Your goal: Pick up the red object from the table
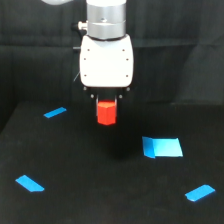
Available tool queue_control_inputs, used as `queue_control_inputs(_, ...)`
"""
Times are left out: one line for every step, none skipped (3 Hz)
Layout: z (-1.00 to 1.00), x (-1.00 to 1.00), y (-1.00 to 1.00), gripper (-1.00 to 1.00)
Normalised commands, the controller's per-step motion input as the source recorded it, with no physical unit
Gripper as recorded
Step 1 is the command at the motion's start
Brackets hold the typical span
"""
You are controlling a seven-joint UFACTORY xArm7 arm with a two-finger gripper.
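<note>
On the exterior view's left, a blue tape strip (29,183) lies flat on the table (100,200) near the front edge. A second, thinner blue strip (55,112) lies farther back on the same side. At centre, the gripper (106,102) hangs from the white arm housing (106,61), pointing straight down. The red object (106,113) sits between the jaws, which are closed against its upper part; its lower part protrudes below them. The red object appears raised clear of the table, with a faint dark shadow beneath it. To the exterior view's right, a blue rectangle (162,147) lies flat. A further blue strip (199,192) lies near the front right corner.
</note>
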Motion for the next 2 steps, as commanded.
queue_control_inputs(0.44, -0.03, -0.1, -1.0)
queue_control_inputs(0.46, 0.0, 0.01, -1.0)
